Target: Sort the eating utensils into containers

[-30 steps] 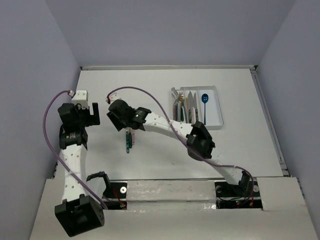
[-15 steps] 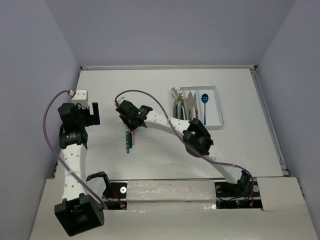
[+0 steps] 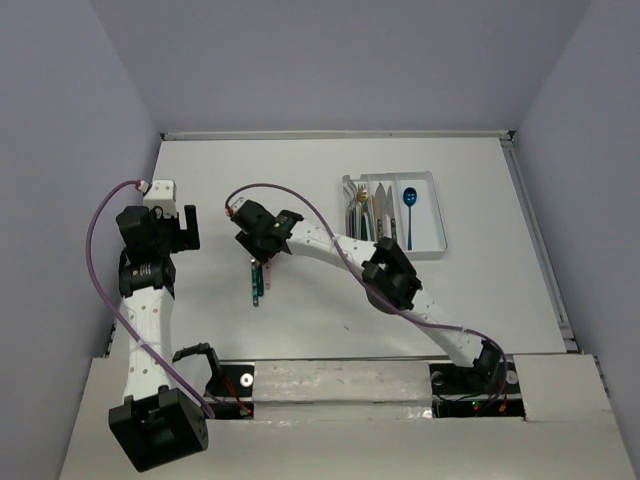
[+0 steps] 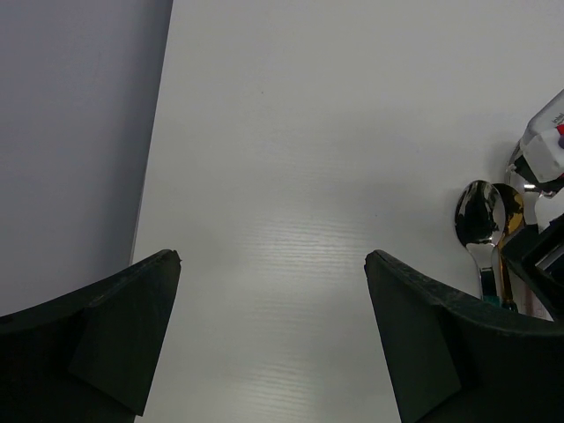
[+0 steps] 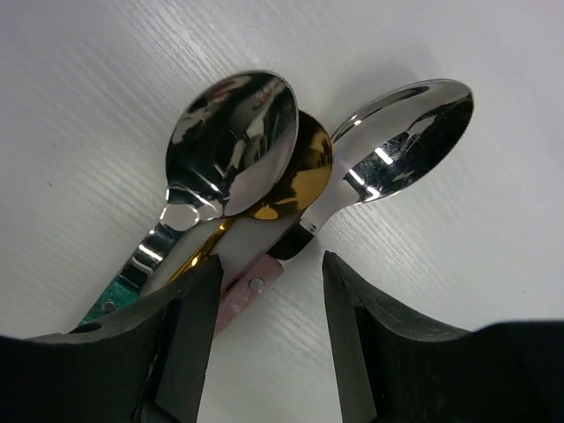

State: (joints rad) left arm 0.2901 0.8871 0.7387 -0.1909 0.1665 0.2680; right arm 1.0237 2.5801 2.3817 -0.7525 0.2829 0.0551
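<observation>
Three spoons lie bunched on the table [image 3: 257, 283]. In the right wrist view they are a silver spoon with a teal handle [image 5: 233, 132], a gold spoon [image 5: 300, 176] and a silver spoon with a black neck [image 5: 405, 123] and a pink handle [image 5: 251, 286]. My right gripper [image 3: 258, 256] [image 5: 269, 264] is open, low over the spoon necks, one finger on each side of the pink handle. My left gripper [image 3: 190, 228] [image 4: 273, 260] is open and empty at the left, over bare table. The white three-compartment tray [image 3: 428, 178] holds several utensils and a blue spoon [image 3: 409, 197].
The spoon bowls [image 4: 480, 211] and a white part of the right wrist [image 4: 546, 132] show at the right edge of the left wrist view. A purple cable [image 3: 300, 195] loops over the right arm. Grey walls bound the table on three sides.
My right gripper has moved a little right and toward the near edge, down onto the bunched spoons. The left arm and the spoons have not moved.
</observation>
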